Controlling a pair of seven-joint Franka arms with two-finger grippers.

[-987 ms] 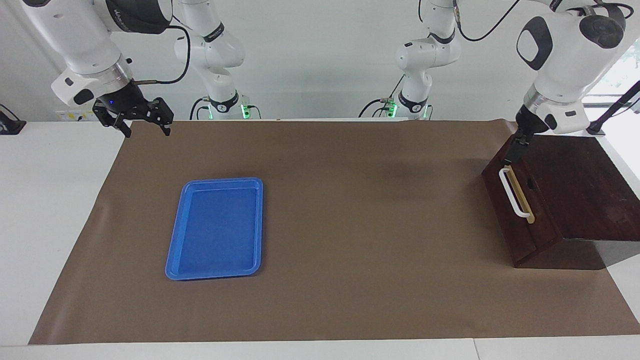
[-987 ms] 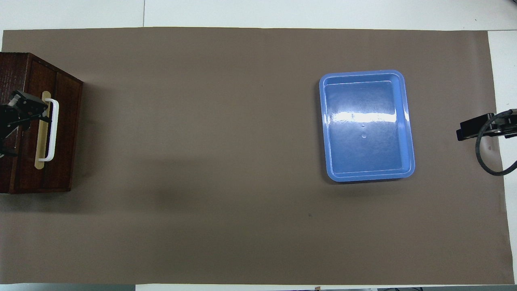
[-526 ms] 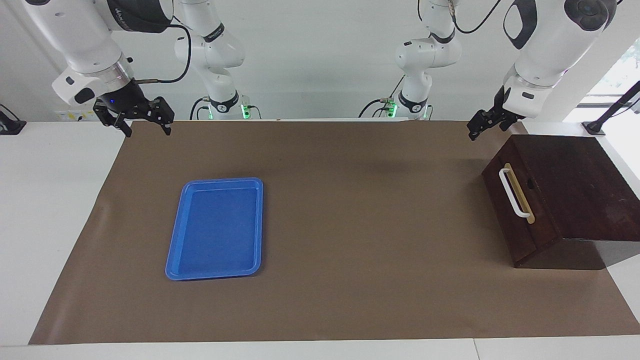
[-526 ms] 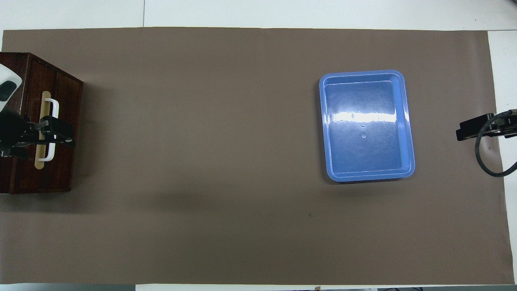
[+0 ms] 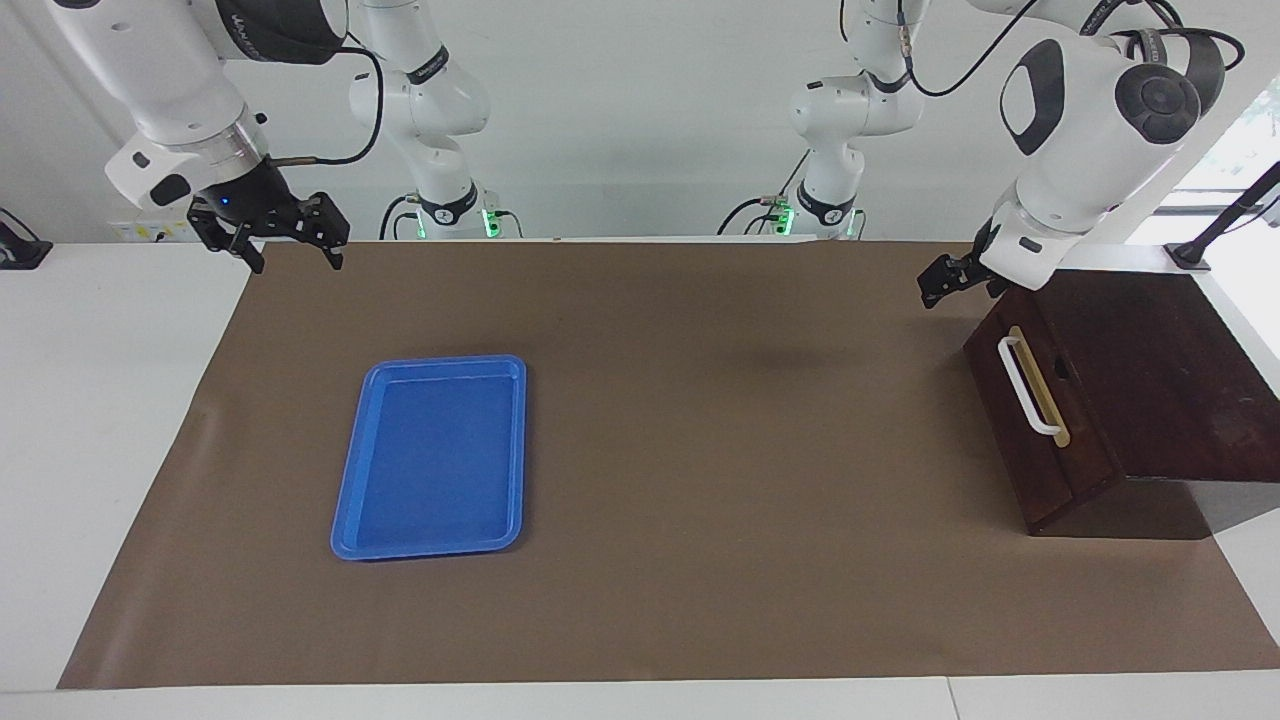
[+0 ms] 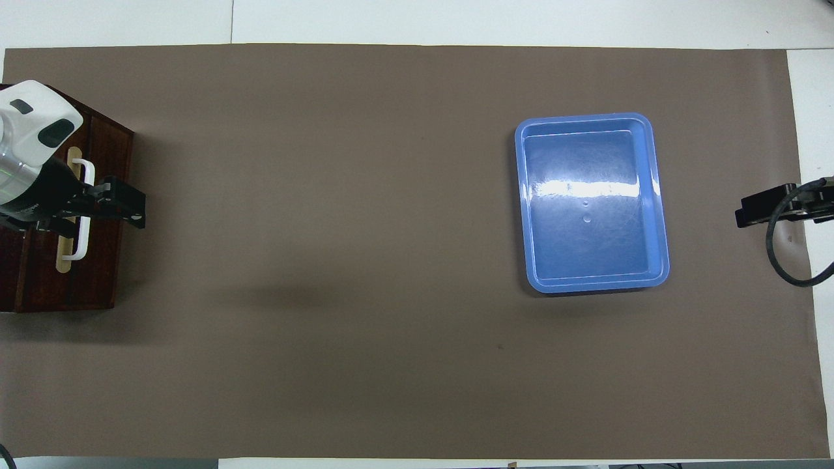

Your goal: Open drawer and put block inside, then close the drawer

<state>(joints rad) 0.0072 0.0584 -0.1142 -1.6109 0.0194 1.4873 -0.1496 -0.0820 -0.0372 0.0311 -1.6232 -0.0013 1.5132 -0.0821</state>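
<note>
Dial: read from above, twelve o'clock points away from the robots, and the centre is the middle of the brown mat (image 5: 700,450).
Right tool (image 5: 292,262): waits in the air at three o'clock, over the mat's edge where it meets the white counter (image 5: 100,400). Its fingers are spread wide with nothing between them.
Left tool (image 5: 935,290): in the air at nine o'clock, by the drawer's front and clear of the handle. The fingers are parted and hold nothing. It may hang over the front edge or over the mat just in front; I cannot tell which.
Drawer (image 5: 1035,440): dark brown wood, on the mat at nine o'clock, at the left arm's end of the counter. It is pushed in flush, and its front faces three o'clock.
Handle (image 5: 1028,388): a white bar on the drawer's front, untouched, just in front of the tan strip (image 5: 1046,395).
Blue tray (image 5: 430,548): flat on the mat, partway from the centre towards three o'clock and well apart from the drawer. It lies about as far from the robots as the drawer does.
</note>
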